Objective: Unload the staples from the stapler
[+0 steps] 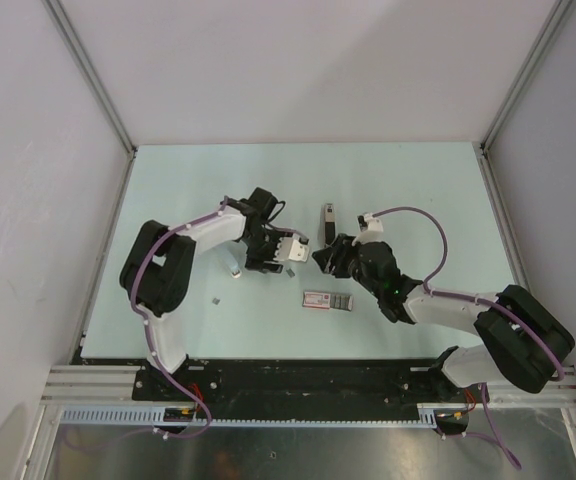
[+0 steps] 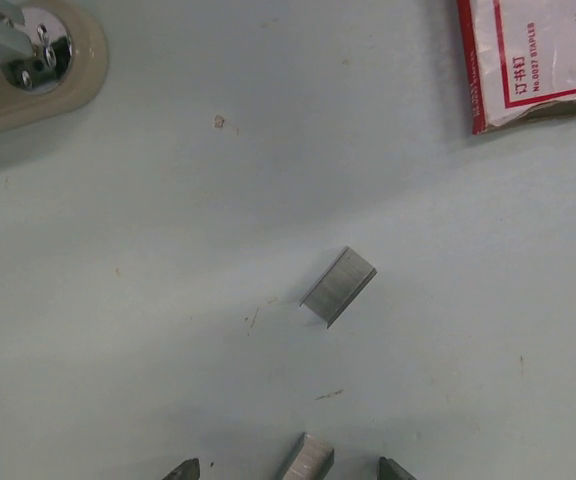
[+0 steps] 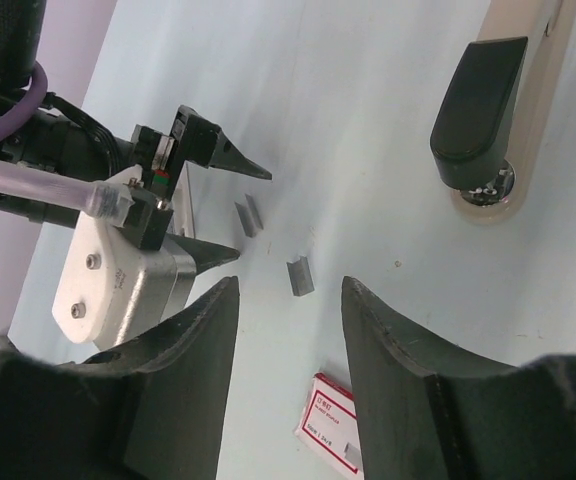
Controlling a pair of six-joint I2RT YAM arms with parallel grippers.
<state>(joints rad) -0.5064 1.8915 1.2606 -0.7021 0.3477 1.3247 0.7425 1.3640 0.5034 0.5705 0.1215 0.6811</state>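
Pale green bench [image 1: 418, 190], walled on three sides; holdings as follows.

Item: stapler [image 3: 488, 120]. Slim, black top over a pale base, lying on the far side of the bench, near my right jaws but touched by neither pair. Judged stiff, light and hinged, so liable to flop open; best taken across the narrow body near the middle. Whether any staples are inside, I cannot tell.

Item: staples, three short silver strips loose on the bench. One [image 2: 306, 462] lies between my left jaws; another lies just beside it. Judged almost weightless, thin, slick on this surface, brittle along the joins; take across the two long flanks, low and gently.

Item: box of staples [image 2: 533, 60], red-and-white label, near side.

My left jaws: wide, either side of the first strip, not touching it. My right jaws: parted, nothing between.
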